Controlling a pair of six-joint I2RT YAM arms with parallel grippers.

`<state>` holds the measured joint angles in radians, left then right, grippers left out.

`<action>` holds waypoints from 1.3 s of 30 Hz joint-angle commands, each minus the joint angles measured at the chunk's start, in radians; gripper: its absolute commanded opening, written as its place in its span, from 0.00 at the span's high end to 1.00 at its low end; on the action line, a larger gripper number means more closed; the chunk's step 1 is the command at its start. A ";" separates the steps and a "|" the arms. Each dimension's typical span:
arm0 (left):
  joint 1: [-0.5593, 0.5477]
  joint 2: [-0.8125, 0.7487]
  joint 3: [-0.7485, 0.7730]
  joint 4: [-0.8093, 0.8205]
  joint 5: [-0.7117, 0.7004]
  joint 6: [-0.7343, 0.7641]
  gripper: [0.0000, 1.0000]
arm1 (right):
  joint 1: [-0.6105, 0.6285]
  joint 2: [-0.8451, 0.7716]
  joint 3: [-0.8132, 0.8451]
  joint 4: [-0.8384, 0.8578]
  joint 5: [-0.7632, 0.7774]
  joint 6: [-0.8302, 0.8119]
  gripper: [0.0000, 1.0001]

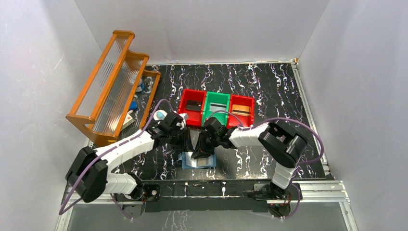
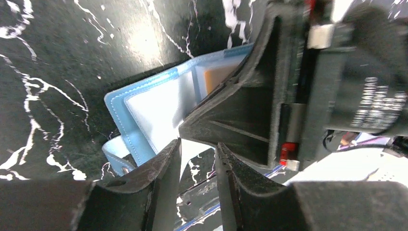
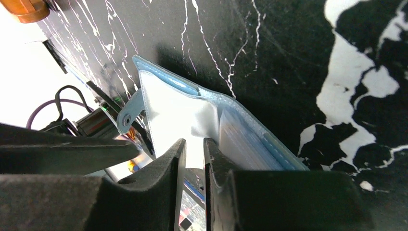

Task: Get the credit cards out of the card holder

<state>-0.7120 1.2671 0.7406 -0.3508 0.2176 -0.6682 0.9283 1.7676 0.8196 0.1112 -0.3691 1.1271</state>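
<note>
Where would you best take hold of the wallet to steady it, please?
By the tab, I would say, coming in from the left side. The wallet lies open and flat on the table, so its body offers little to pinch, whereas the tab juts out past that edge.

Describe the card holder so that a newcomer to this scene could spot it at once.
On the black marbled table, find the row of red and green bins in the middle. Just nearer than them lies the card holder. Unlike the bins, it is flat, light blue, open like a book, with a small tab.
</note>
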 commanded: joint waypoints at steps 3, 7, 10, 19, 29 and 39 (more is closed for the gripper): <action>0.005 0.089 -0.032 0.038 0.133 -0.005 0.77 | 0.003 -0.070 -0.032 0.010 0.069 0.000 0.70; 0.005 0.138 -0.039 0.018 0.111 0.001 0.80 | 0.002 -0.129 -0.038 -0.038 0.123 -0.002 0.69; 0.006 0.144 -0.040 0.007 0.095 0.013 0.81 | 0.003 -0.201 -0.044 -0.122 0.199 -0.009 0.65; 0.005 0.152 -0.019 0.009 0.131 0.056 0.79 | 0.003 -0.367 -0.052 -0.340 0.352 -0.008 0.50; 0.004 0.144 -0.004 0.015 0.151 0.073 0.76 | 0.003 -0.330 -0.075 -0.309 0.308 0.015 0.48; 0.005 0.106 0.000 -0.017 0.085 0.079 0.76 | 0.002 -0.278 -0.070 -0.310 0.288 0.011 0.48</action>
<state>-0.7105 1.4162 0.7097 -0.3233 0.3336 -0.6056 0.9298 1.4704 0.7422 -0.1932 -0.0711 1.1297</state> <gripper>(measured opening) 0.240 0.515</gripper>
